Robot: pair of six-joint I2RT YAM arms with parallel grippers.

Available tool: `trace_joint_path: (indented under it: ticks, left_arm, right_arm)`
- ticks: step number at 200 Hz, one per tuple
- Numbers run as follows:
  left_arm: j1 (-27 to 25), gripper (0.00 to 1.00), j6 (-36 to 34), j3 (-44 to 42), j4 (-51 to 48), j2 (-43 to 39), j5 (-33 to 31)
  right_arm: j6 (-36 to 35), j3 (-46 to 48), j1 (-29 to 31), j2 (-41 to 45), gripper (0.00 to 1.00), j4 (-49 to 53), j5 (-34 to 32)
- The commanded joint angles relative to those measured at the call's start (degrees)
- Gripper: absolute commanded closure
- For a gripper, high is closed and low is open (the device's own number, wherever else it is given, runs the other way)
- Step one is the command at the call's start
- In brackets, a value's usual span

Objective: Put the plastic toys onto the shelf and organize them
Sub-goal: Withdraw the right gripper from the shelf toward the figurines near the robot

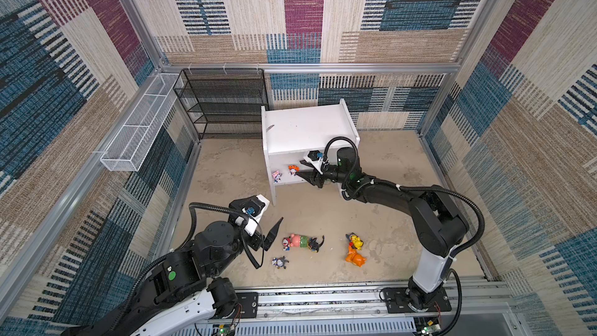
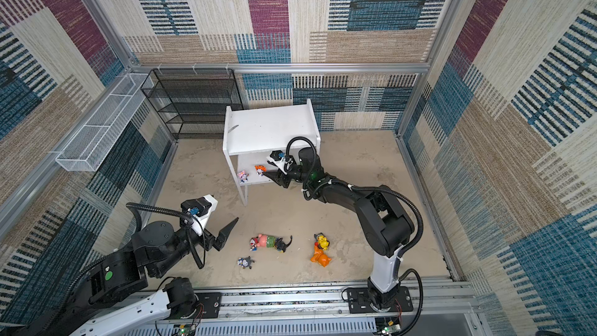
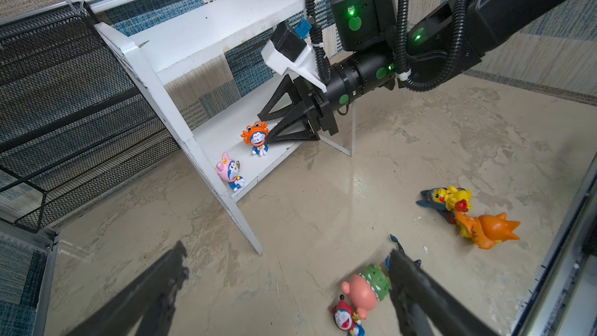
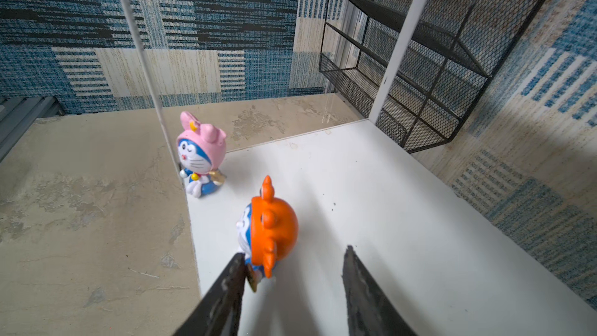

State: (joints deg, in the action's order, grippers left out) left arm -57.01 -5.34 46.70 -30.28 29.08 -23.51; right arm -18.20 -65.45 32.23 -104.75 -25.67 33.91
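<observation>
Right wrist view puts your right gripper [image 4: 292,253] low over the shelf's [image 4: 403,221] lower board, with its fingers parted to a moderate gap and closed on nothing. The orange-hooded figurine [image 4: 271,221] stands upright just past the tips, close to the board's front edge. One finger touches its base and the other is apart from it. The pink-hooded figurine [image 4: 200,153] sits at the front corner of that board, just beside the side panel. Behind both, the board lies open to its rear edge. In both top views the upper board gives you open room between the raised side panels.

Your left gripper [image 3: 287,250] hangs over the surface [image 1: 323,214] with its fingers spread wide, holding nothing. Both fingers are well clear of the pink-and-green toy [image 3: 368,286], which lies on its side. The red-hooded figurine [image 3: 344,318] touches one end of it and the black-hooded toy [image 1: 316,243] lies at the other. The grey figurine [image 1: 280,262] lies alone nearer the rail [image 1: 323,298]. The blue-hooded toy [image 1: 355,241] and the orange-hooded toy [image 1: 355,257] lie touching each other, apart from that cluster. Open surface runs between both groups and the shelf legs.
</observation>
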Motion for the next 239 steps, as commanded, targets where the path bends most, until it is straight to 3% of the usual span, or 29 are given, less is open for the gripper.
trace_joint_path:
  ticks: [1,239]
  left_arm:
    - [0.00,0.01,-0.18,0.15,1.55,-0.10,0.66]
    - [0.06,0.01,-0.64,-0.01,2.27,0.10,1.63]
  right_arm:
    - [0.79,-0.60,-0.15,-0.19,0.50,-0.96,-0.20]
    - [0.68,-0.65,-0.83,0.53,0.50,0.09,0.55]
